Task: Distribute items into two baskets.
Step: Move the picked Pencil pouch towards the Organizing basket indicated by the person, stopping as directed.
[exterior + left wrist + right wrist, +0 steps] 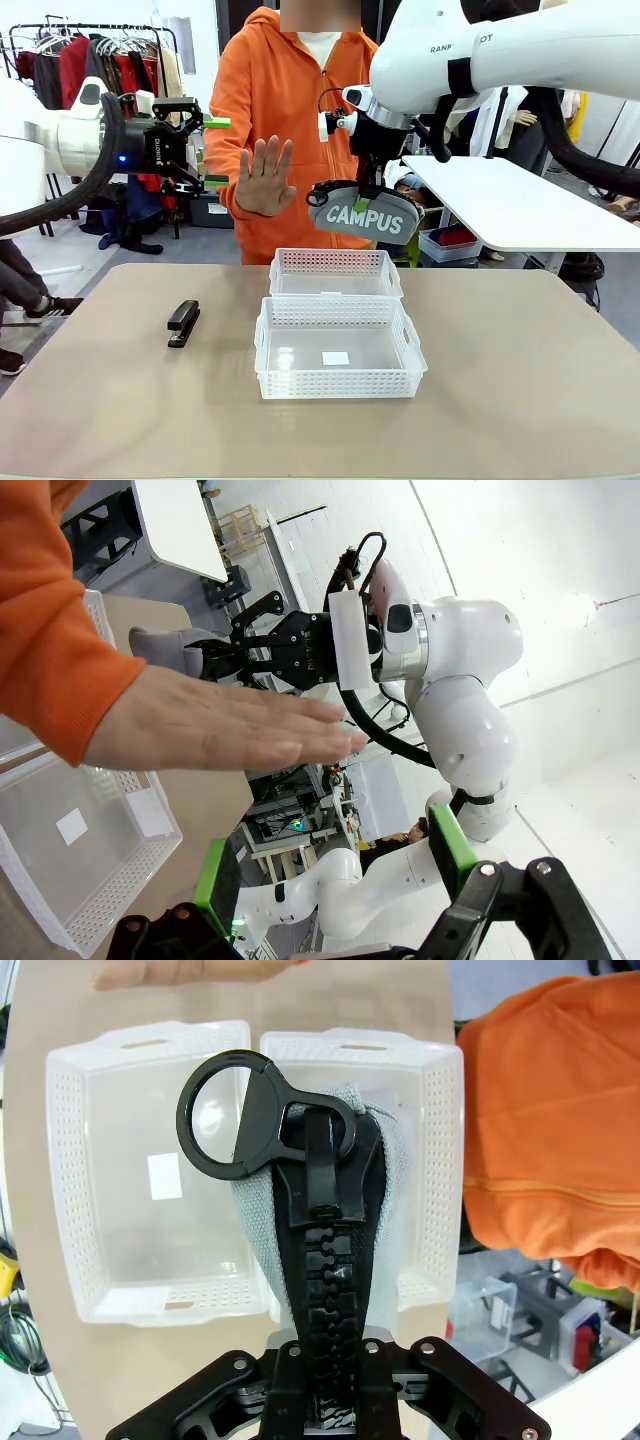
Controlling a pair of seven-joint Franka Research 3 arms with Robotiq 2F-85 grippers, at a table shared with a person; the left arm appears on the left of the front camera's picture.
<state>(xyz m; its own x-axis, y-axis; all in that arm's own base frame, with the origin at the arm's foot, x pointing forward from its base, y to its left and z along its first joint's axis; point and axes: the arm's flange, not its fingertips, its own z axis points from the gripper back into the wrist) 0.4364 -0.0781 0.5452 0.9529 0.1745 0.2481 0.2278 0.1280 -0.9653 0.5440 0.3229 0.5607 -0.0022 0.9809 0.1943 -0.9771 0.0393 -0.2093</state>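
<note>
My right gripper (371,188) is shut on the grey "CAMPUS" pouch (365,217) and holds it in the air above the far basket (335,263). In the right wrist view the pouch (255,1222) and its black strap ring (222,1110) hang over the seam between the two baskets, mostly over the far one (441,1160). The near basket (338,383) carries a white label inside. The black stapler (183,322) lies on the table left of the baskets. My left gripper (214,151) hovers high at the left, open and holding nothing, its green pads (215,880) wide apart.
A person in an orange hoodie stands at the far side with an open palm (265,177) raised between my two grippers. The hand (220,725) is close in front of the left gripper. A white table (520,205) stands at the back right.
</note>
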